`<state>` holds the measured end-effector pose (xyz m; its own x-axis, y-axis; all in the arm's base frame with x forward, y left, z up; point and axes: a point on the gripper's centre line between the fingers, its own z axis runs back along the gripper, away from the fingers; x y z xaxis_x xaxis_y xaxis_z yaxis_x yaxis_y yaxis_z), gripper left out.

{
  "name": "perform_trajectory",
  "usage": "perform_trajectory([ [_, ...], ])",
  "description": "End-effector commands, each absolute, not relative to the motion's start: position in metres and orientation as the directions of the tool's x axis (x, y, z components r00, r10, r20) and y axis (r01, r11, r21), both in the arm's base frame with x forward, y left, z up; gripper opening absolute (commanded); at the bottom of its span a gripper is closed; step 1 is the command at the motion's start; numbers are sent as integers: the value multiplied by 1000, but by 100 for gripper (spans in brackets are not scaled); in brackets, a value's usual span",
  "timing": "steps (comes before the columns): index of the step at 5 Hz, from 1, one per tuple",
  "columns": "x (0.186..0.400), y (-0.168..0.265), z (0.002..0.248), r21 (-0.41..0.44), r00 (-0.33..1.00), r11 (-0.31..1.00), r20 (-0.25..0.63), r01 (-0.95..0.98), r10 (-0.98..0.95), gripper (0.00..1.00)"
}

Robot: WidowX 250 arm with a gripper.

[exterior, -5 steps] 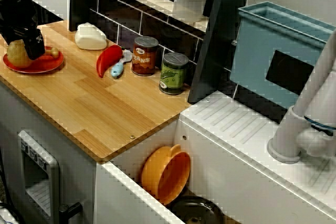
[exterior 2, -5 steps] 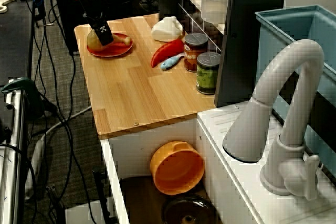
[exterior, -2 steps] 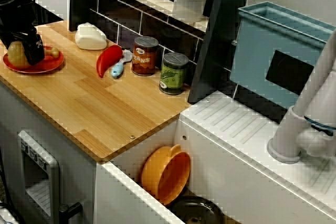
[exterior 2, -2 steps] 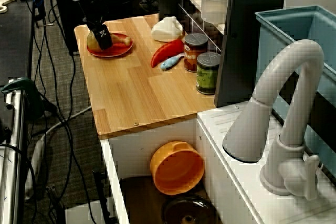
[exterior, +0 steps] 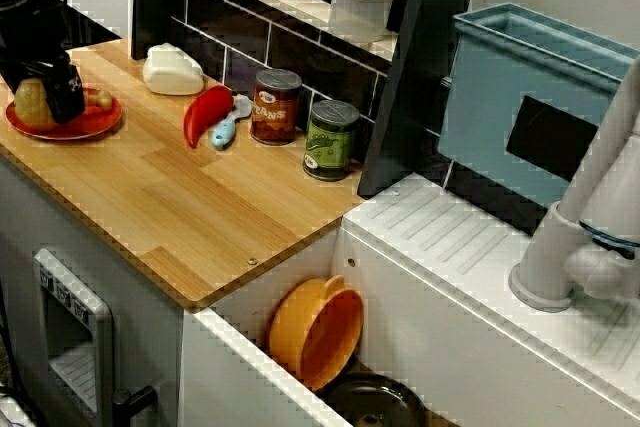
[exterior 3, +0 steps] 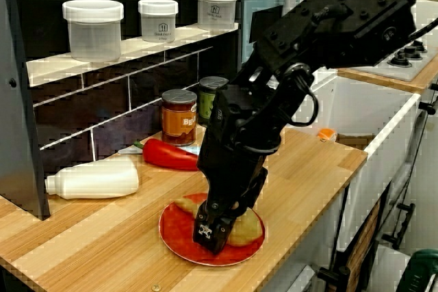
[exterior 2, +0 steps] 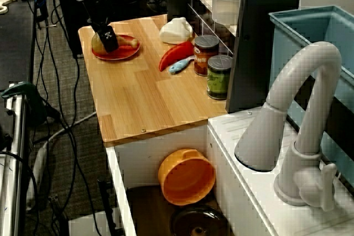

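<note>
Although the view from above, at its far left, shows only the pincer [exterior: 62, 97] beside the chicken drumstick, the low side view shows it planted on the red plate [exterior 3: 179, 236] near the edge of the tabletop [exterior 3: 102, 251], its grip on the chicken drumstick impossible to tell.

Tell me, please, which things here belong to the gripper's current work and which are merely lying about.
In hand:
gripper, lowered onto the plate
chicken drumstick, right next to it
red plate

Lying about:
red pepper
orange-labelled can
green-labelled can
white bottle, on its side
orange bowl
</note>
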<state>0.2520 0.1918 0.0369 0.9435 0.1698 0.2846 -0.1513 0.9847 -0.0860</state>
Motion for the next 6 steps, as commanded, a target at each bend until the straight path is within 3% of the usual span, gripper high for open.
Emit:
perform_trajectory([
  [1,253,198,48,-91,939,984,299,-150,171,100],
  [2,250,199,47,-90,942,986,294,-142,163,100],
  [3,251,198,44,-91,945,990,298,-113,135,0],
  [6,257,192,58,-143,950,983,274,-113,149,0],
])
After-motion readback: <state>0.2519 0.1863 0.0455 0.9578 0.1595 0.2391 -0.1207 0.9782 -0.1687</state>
